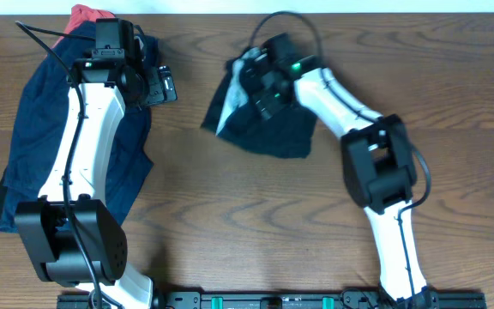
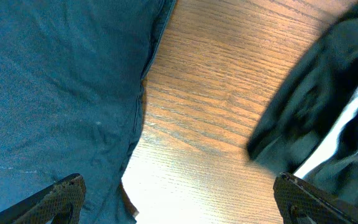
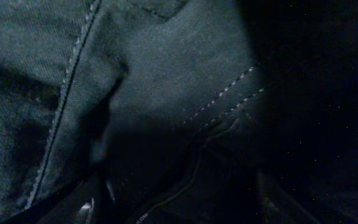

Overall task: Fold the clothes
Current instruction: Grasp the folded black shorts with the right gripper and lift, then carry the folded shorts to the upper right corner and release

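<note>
Two garments lay on the wooden table (image 1: 230, 223), well apart. The dark garment (image 1: 273, 133) was a crumpled, roughly triangular heap, with a pale grey lining (image 1: 228, 107) showing on its side toward the navy garment (image 1: 33, 129). A broad strip of bare, grained wood ran between the two. More open wood stretched from the dark garment toward the arm bases, while the far table edge ran close beyond it.

The navy garment spread long and flat with a soft, wavy border facing the dark garment, and a red cloth (image 1: 84, 15) peeked out at its far end.

The left gripper (image 1: 165, 86) hung over the bare strip, near the navy garment's border and clear of the dark garment. In the left wrist view its textured black fingertips (image 2: 61, 198) stood wide apart with only wood and cloth edges between them, grasping nothing.

The right gripper (image 1: 260, 86) sat on top of the dark garment, near the lining. The right wrist view was filled with shadowed woven fabric, folded seams and rows of pale stitching (image 3: 229, 93). This gripper was open.
</note>
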Controlling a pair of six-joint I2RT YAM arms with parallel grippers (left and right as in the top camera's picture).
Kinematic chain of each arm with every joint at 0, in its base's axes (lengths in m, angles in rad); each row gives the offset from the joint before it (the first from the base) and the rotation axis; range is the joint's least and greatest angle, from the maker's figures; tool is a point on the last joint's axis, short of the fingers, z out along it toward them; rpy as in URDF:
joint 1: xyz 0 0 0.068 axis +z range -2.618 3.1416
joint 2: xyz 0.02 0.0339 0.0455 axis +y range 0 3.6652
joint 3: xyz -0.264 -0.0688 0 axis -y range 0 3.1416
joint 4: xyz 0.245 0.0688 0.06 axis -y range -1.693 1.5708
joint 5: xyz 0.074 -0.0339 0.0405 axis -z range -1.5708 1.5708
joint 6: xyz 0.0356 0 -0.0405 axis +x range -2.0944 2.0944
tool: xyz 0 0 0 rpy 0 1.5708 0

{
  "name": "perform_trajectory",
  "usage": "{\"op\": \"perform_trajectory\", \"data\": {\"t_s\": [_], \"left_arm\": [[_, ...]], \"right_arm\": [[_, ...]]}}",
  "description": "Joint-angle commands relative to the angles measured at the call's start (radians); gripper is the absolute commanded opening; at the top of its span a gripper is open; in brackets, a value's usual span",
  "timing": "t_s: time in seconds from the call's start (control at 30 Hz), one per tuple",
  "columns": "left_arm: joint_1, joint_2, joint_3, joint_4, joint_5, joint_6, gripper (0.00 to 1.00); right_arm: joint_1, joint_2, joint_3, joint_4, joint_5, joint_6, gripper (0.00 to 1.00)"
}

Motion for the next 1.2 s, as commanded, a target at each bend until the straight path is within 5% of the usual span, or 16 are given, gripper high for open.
{"op": "perform_trajectory", "data": {"t_s": [0.0, 0.33, 0.83, 1.17], "left_arm": [[0.003, 0.013, -0.005, -0.002, -0.008, 0.017, 0.98], [0.003, 0.013, -0.005, -0.002, -0.008, 0.016, 0.98], [0.003, 0.021, -0.011, 0.009, -0.008, 0.017, 0.98], [0.003, 0.021, -0.011, 0.019, -0.008, 0.017, 0.98]], "right_arm": [[-0.133, 0.1, -0.04, -0.017, 0.11, 0.163, 0.78], [-0.458, 0.1, -0.04, 0.02, 0.094, 0.559, 0.83], [-0.615, 0.203, -0.052, 0.475, 0.06, 0.649, 0.82], [-0.69, 0.248, -0.038, 0.514, 0.027, 0.692, 0.9]]}}
